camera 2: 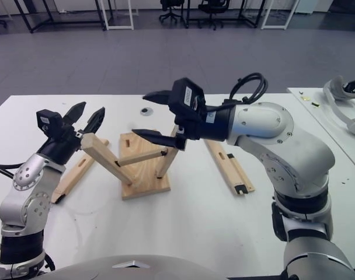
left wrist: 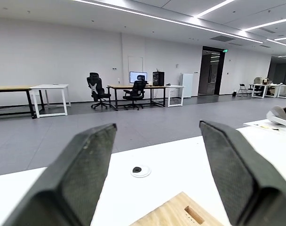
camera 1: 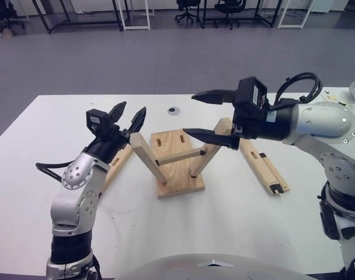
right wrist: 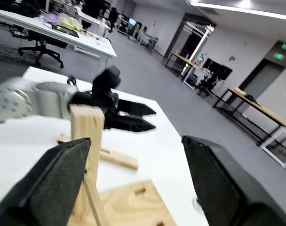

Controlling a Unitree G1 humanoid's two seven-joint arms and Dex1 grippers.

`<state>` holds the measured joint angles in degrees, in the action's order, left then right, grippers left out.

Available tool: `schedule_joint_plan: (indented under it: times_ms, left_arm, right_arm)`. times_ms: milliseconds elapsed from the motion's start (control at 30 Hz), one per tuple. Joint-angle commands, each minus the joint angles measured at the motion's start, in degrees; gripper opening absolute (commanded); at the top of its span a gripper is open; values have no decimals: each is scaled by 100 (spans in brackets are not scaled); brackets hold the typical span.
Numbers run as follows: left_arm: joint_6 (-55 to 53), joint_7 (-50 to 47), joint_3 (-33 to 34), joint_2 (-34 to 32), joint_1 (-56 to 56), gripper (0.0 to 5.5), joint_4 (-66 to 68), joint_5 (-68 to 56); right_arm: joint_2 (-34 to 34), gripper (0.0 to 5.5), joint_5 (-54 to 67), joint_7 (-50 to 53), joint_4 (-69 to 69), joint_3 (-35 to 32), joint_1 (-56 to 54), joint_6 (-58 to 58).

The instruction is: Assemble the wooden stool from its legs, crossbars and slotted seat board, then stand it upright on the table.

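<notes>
The slotted seat board [camera 1: 178,175] lies flat mid-table. Two legs stand slanted in it, the left leg [camera 1: 147,157] and the right leg [camera 1: 209,149], joined by a crossbar [camera 1: 178,156]. My left gripper [camera 1: 134,108] is open just above the left leg's top end, not touching it. My right gripper [camera 1: 189,114] is open and turned on its side, its lower finger [camera 1: 208,136] crossing in front of the right leg's upper part. A spare leg [camera 1: 264,168] lies flat to the right. Another wooden piece [camera 1: 116,166] lies under my left arm. The right wrist view shows the left leg [right wrist: 86,150] between my open fingers' outlines.
A round cable grommet [camera 1: 175,110] sits in the white table [camera 1: 236,221] behind the board. A white headset [camera 2: 348,102] rests on a second table at the right. Bare tabletop stretches along the near edge.
</notes>
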<state>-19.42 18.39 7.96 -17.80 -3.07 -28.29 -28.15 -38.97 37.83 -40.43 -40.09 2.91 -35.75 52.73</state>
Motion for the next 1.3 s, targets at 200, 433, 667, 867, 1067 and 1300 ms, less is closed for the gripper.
schedule_joint_plan:
  times_ms: [200, 433, 667, 867, 1067, 1300]
  left_arm:
    - [-960, 490, -874, -496, 169, 326, -1372, -441]
    - [-570, 224, -455, -378, 157, 326, -876, -73]
    - [-324, -17, -271, -283, 46, 326, -654, 258]
    - [-410, 51, -275, -339, -214, 326, -553, 219]
    - [-363, -81, -310, -231, -234, 326, -559, 309]
    - [-275, -120, -350, -152, -260, 326, -521, 349]
  right_arm:
    - [-1081, 361, -1894, -372, 853, 588, 277, -1593]
    - [-293, 361, -2729, 460, 277, 703, 105, -2360]
    - [-172, 361, -4340, 1046, -555, 1748, 1296, -2738]
    - [-108, 361, -5732, 1074, 53, 2625, 2010, -3360]
    - [271, 361, -5642, 816, 277, 2353, 1967, -3194]
    - [63, 361, -5910, 508, 426, 2301, 2332, -3627]
